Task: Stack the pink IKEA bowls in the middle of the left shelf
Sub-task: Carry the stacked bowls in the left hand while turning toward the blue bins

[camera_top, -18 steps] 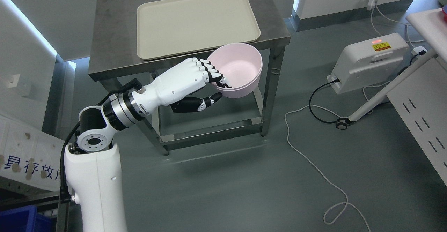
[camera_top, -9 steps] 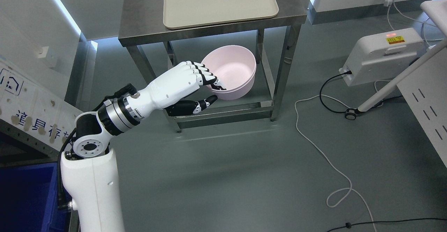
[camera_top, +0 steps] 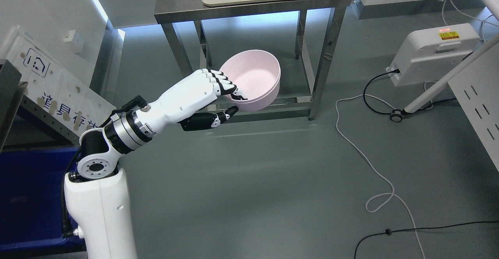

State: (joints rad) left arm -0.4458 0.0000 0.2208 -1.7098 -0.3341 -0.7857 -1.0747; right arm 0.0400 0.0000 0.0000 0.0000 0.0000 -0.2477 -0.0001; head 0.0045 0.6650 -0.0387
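White panel: Chinese characters, partly hidden; yellow warning label illegible.

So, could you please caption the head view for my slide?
Left hand grips the pink bowl by its rim, in front of a steel table.

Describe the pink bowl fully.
The bowl is pale pink, round and deep, smooth and matte like plastic, and looks empty. It tilts slightly, mouth up, held in the air in front of the steel table. The left hand grips its near rim, fingers inside, thumb below. Nothing else touches it.
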